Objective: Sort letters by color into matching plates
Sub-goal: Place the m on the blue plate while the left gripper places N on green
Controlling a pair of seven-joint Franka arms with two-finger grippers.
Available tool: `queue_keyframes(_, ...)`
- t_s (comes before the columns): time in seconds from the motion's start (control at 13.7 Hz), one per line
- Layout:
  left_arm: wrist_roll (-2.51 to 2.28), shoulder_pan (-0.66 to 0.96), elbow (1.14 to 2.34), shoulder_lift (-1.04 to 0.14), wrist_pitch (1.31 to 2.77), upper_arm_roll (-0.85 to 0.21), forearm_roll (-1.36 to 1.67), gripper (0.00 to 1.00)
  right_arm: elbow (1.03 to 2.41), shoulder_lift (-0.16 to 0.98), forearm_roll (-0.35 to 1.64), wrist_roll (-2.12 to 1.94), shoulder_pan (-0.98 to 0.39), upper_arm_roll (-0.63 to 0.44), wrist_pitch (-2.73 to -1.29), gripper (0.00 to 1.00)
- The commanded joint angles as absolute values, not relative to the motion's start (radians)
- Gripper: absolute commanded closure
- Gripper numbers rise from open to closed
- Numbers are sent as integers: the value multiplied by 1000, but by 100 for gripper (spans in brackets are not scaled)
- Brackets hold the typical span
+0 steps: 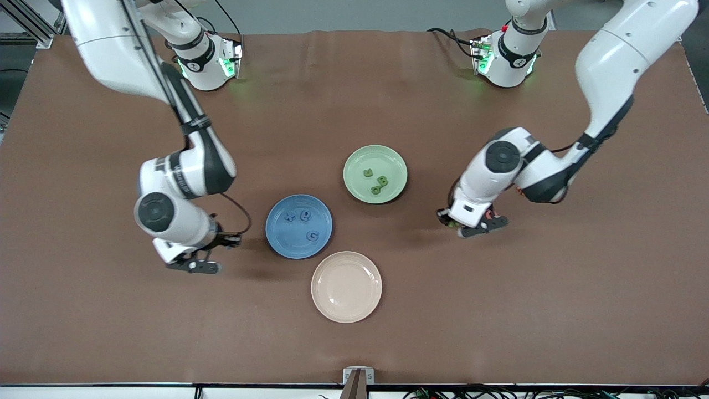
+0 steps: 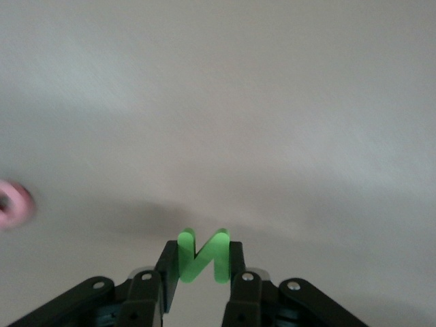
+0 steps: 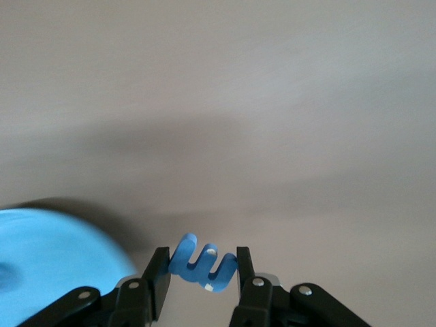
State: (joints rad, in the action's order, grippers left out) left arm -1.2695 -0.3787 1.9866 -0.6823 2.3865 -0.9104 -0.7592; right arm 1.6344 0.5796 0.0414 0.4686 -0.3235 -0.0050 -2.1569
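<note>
Letters are sitting sorted in both plates: I am seeing three blue ones in the blue plate and three dark green ones in the green plate. My left gripper is pinching a green letter over bare table toward the left arm's end. My right gripper is clamping a blue letter over the table beside the blue plate. I am also seeing a beige plate lying nearer the front camera.
</note>
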Motion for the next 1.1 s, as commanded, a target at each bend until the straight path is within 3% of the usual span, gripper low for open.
queue_keyframes(0.0,-1443,-261,1988,-661,2362,-908,-759,100,1553,643,90,586,-400,-15,-2151,80)
queue_keyframes(0.29,-1577,-204,1982,-663,2362,-959,-759,100,1520,698,90,657,-445,-15,-2184,80)
queue_keyframes(0.88,-1726,-43,1982,-683,2364,-951,-761,100,1519,726,94,657,-463,-15,-2220,79)
queue_keyframes(0.95,-1738,-31,1982,-687,2364,-951,-761,100,1519,727,94,657,-468,-15,-2223,73)
queue_keyframes(1.02,-1744,-26,1980,-692,2364,-951,-762,99,1519,727,94,655,-466,-15,-2224,53)
